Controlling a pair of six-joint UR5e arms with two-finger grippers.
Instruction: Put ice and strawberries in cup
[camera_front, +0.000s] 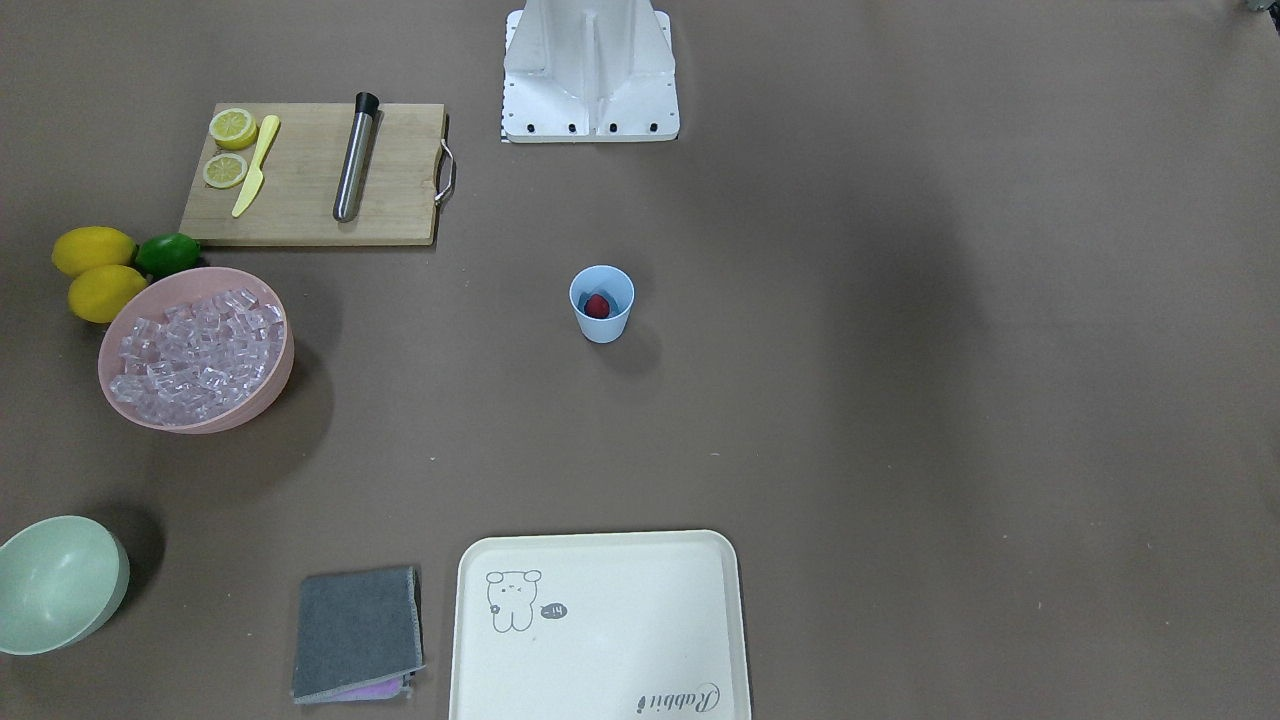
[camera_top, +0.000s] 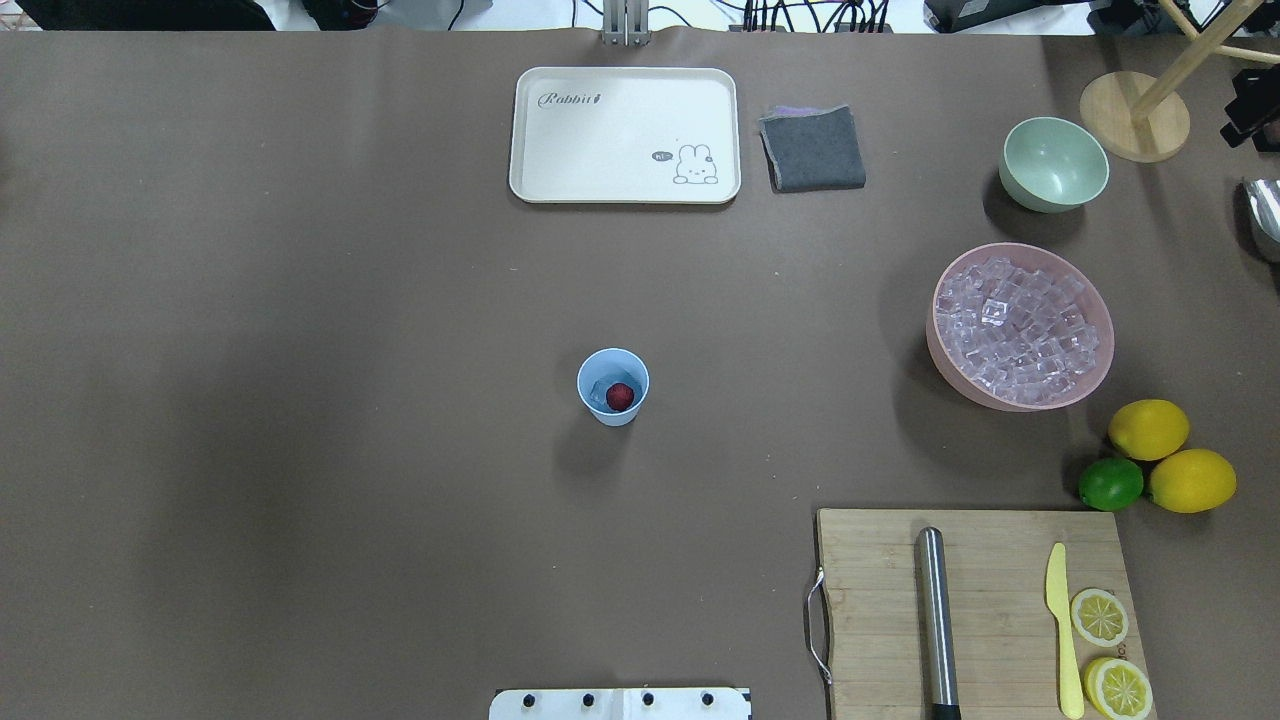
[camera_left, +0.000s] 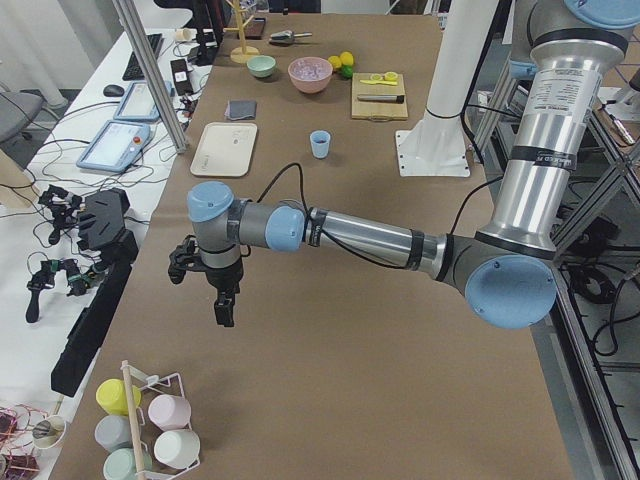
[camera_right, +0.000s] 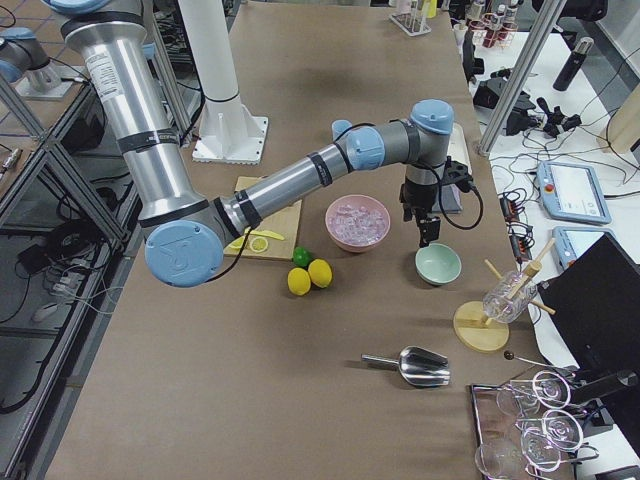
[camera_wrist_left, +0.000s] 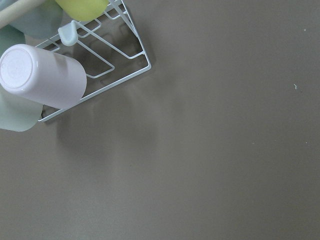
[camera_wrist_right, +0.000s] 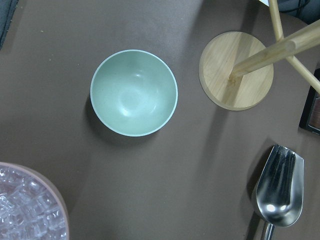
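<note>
Counter (camera_top: 300, 400): the cup (camera_top: 612, 416) mid-frame, within either arm's reach.
Left hand (camera_left: 215, 290): lower left, clear of the work; opening cannot be told.
Right hand (camera_right: 425, 225): near pale green bowl (camera_right: 438, 264); open.
Pink bowl (camera_top: 960, 385): ice (camera_top: 1020, 325) supply, right side.
Strawberry (camera_top: 620, 396): inside the upright cup.

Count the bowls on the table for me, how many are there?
2. The pink bowl, full of ice cubes, sits beside the lemons; the empty pale green bowl stands just beyond it. None seems hidden.

Left arm (camera_left: 365, 238) and right arm (camera_right: 285, 180) are silver tubes with pale-blue joint caps (camera_left: 510, 290), black cables (camera_left: 285, 172), on a white bolted pedestal (camera_front: 590, 100).
</note>
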